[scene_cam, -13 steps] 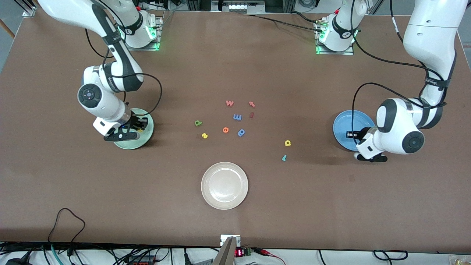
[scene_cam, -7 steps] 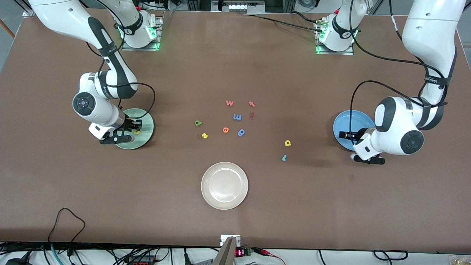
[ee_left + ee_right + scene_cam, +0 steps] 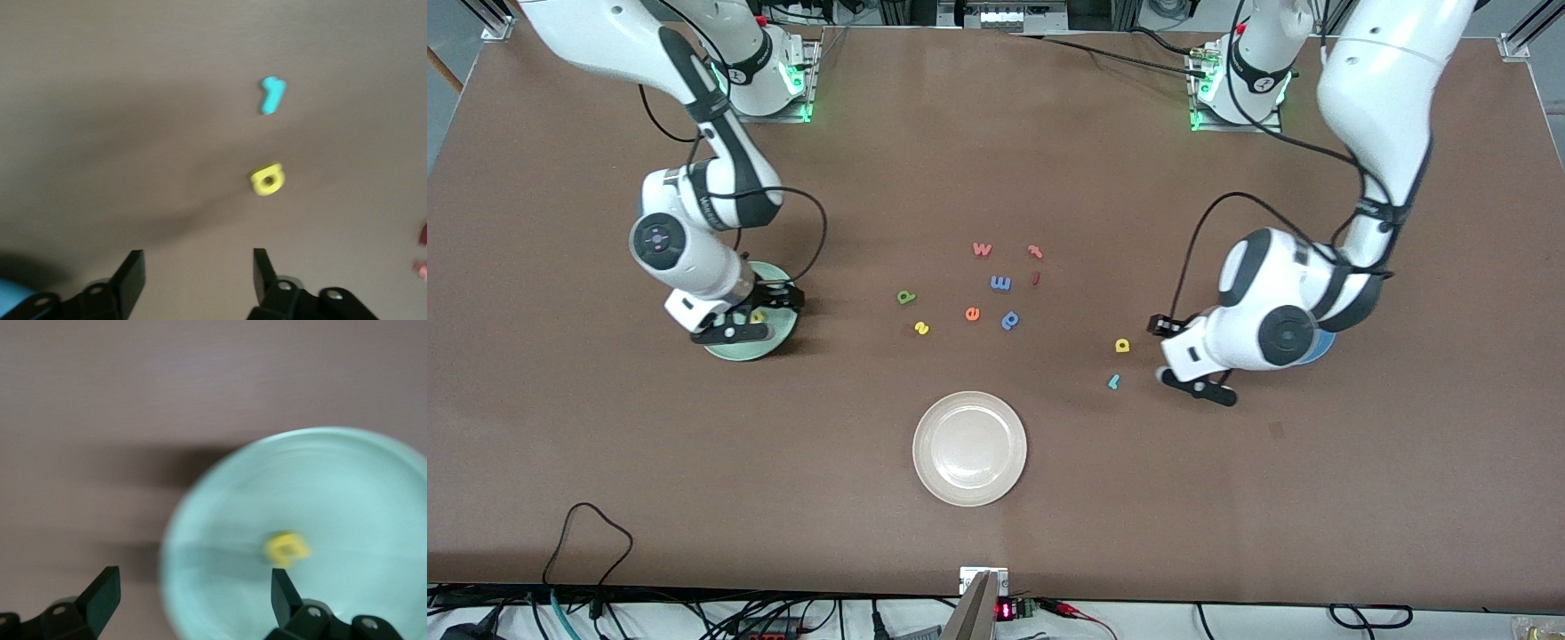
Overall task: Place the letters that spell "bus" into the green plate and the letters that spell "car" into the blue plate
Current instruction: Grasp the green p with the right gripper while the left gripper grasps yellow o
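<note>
My right gripper (image 3: 779,299) hangs open and empty over the green plate (image 3: 738,348), at the rim toward the table's middle. A yellow u (image 3: 757,316) lies in that plate. In the right wrist view the open right gripper (image 3: 195,573) shows the green plate (image 3: 347,487) and the yellow u (image 3: 287,547) beside one finger. My left gripper (image 3: 1160,326) is open and empty over bare table, close to the yellow a (image 3: 1122,346) and teal r (image 3: 1113,381). The left wrist view shows the left gripper (image 3: 198,257), the yellow a (image 3: 267,179) and the teal r (image 3: 271,94). The left arm hides most of the blue plate (image 3: 1323,345). A green b (image 3: 906,297) and a yellow s (image 3: 921,328) lie mid-table.
A cream-white plate (image 3: 969,449) sits nearest the front camera. Mid-table lie an orange e (image 3: 972,313), a blue p-shaped letter (image 3: 1009,320), a blue m (image 3: 1000,283) and three red letters, one a w (image 3: 982,249).
The right gripper opened and left the yellow u in the green plate. The left arm swung from over the blue plate toward the yellow a and teal r, its jaws now open.
</note>
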Robot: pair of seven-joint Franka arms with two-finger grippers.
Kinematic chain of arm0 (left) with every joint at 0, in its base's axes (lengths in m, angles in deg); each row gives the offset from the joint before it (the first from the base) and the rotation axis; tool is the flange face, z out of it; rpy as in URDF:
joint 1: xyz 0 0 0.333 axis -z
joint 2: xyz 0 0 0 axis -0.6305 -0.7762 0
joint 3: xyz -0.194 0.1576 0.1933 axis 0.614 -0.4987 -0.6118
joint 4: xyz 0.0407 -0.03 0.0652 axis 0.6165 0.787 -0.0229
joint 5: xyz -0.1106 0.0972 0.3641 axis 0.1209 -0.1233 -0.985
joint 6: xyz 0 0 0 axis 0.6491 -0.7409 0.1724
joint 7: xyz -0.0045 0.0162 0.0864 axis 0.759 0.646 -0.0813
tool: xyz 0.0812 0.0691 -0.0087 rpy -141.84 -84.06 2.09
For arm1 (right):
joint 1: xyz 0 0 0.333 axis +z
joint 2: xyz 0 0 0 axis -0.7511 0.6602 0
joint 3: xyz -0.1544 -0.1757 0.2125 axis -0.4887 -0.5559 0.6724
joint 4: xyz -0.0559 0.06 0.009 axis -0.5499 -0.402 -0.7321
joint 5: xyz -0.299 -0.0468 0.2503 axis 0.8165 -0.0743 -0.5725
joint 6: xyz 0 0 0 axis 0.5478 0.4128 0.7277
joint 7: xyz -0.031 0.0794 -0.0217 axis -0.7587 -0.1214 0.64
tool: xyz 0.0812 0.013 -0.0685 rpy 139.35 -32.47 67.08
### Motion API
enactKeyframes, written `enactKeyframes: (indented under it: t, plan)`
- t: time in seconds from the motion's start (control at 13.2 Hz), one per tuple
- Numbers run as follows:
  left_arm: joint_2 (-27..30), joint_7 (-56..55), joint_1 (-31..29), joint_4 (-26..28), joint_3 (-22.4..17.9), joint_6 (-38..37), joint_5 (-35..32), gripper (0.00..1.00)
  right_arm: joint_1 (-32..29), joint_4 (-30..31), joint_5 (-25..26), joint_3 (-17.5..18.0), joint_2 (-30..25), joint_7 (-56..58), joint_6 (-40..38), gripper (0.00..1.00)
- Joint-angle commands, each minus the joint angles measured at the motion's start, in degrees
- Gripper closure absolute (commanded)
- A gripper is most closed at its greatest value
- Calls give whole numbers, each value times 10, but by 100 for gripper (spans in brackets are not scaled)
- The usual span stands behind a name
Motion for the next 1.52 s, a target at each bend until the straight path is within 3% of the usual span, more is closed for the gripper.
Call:
enactKeyframes:
  t: [0.0,0.38,0.91,1.44]
  plan:
    - [-27,-52,13,-18,-1,15,10,37,24,2,3,38,-10,-98,1,11]
    - [-53,-93,33,-19,-1,84,17,41,75,-30,4,65,7,-183,1,40]
    - [-72,-126,54,-21,-1,91,12,48,124,-49,8,65,61,-192,32,39]
    - [-72,-128,59,-24,-8,91,-14,59,127,-80,22,65,83,-193,38,39]
